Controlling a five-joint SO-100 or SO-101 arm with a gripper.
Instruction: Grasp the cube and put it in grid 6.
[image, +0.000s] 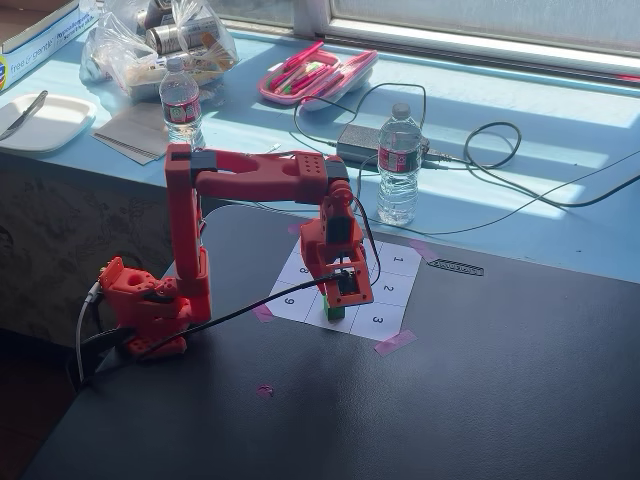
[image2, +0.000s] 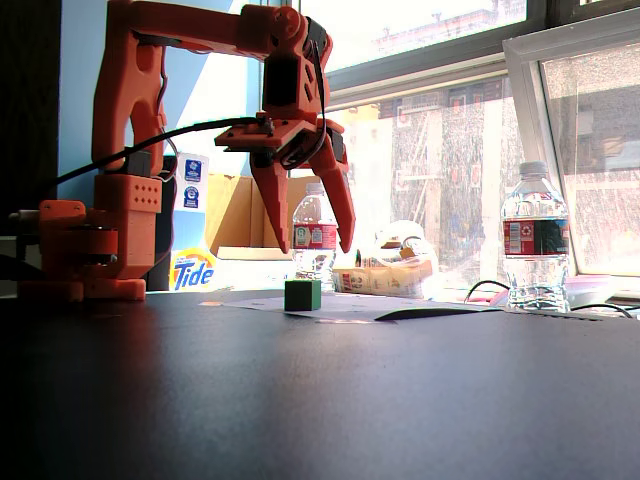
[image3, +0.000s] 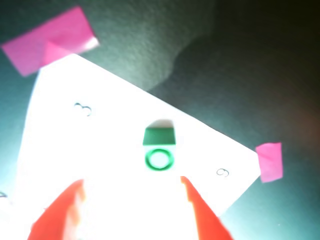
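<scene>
The small green cube (image: 334, 311) stands on the white numbered sheet (image: 400, 272), in the near-edge cell between the "9" (image: 290, 300) and the "3" (image: 377, 321). That cell's own digit is hidden. In the wrist view the cube (image3: 159, 137) lies between "3" (image3: 82, 109) and "9" (image3: 223, 172). My orange gripper (image2: 315, 248) hangs open directly above the cube (image2: 302, 294), with clear air between the tips and the cube. It holds nothing. Its two fingers (image3: 60, 215) point to either side of the cube in the wrist view. In the fixed view from above, the gripper (image: 342, 296) overlaps the cube's top.
Pink tape pieces (image: 395, 342) hold the sheet's corners on the dark table. Two water bottles (image: 399, 165) (image: 181, 103), a power adapter with cables (image: 362, 143) and a pink pencil case (image: 315, 75) stand behind. The arm's base (image: 140, 300) is left of the sheet.
</scene>
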